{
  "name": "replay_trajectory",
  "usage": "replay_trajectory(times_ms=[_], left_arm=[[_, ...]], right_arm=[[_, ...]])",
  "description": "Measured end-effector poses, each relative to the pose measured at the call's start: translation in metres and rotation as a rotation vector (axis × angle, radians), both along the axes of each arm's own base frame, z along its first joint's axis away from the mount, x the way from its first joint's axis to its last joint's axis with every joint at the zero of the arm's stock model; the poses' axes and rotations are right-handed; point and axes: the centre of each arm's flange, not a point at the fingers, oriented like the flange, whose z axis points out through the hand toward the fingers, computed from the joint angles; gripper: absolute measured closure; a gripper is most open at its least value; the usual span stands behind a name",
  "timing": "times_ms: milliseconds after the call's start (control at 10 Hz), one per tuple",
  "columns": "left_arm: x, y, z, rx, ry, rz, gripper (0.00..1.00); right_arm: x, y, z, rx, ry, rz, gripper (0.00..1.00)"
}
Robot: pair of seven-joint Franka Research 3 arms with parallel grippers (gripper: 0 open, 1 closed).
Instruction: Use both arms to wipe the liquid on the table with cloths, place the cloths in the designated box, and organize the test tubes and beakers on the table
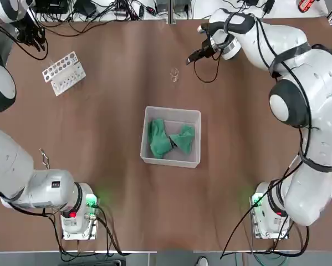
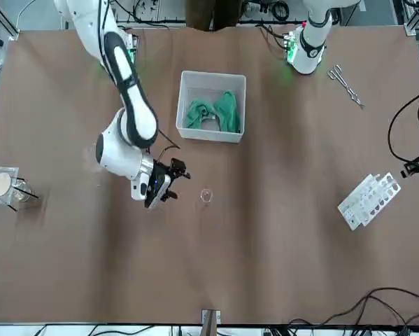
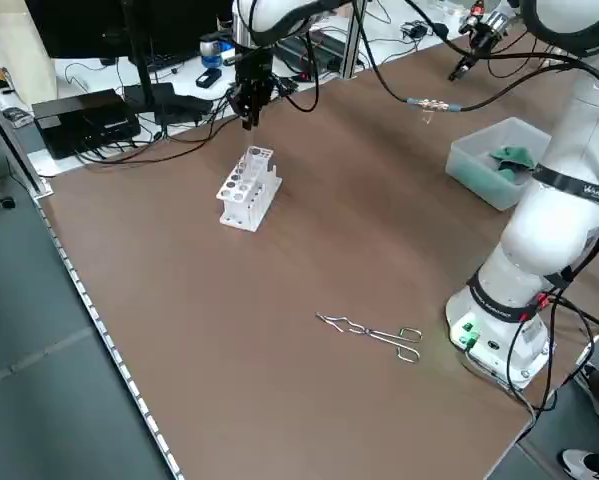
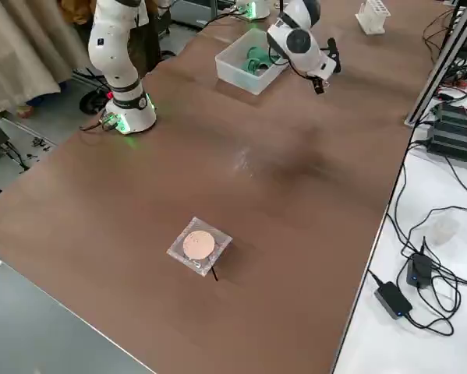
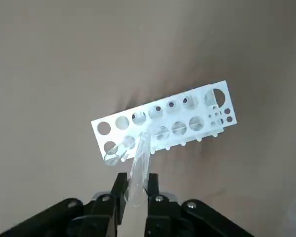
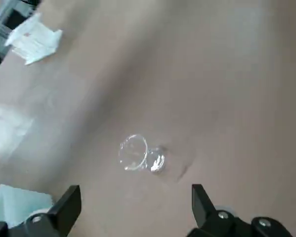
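Top view: my right gripper (image 1: 194,56) hangs past the box (image 1: 171,160), which holds both cloths (image 1: 170,139). A small glass (image 1: 174,75) stands on the table (image 1: 127,183) at about eight o'clock from it, near, far closer to this arm than the left.

Front view: the glass (image 2: 206,196) sits at three o'clock of the fingers.

Right wrist view: jaws spread wide, empty, glass (image 6: 140,155) upright between and beyond them.

Left wrist view: my left gripper (image 5: 135,190) pinches a tube (image 5: 139,165) over the rack (image 5: 162,123), its long axis leaning towards a hole.
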Motion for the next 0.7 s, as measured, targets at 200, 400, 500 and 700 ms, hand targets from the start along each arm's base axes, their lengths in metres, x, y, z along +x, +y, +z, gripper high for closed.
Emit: replay_trajectory(times_ms=[200,400,500,700], left_arm=[[0.001,0.000,-0.007,-0.001,0.012,0.002,0.79],[0.001,0.001,-0.007,-0.001,0.012,0.004,0.77],[0.000,0.003,-0.007,0.000,0.011,0.006,0.63],[0.001,0.003,-0.004,0.001,0.005,0.007,0.34]], right_arm=[[0.004,-0.010,-0.023,0.082,-0.124,0.122,0.01],[0.004,-0.015,-0.035,0.148,-0.243,0.217,0.01],[0.002,-0.011,-0.042,0.225,-0.300,0.260,0.01],[-0.004,-0.006,-0.071,0.319,-0.455,0.321,0.01]])
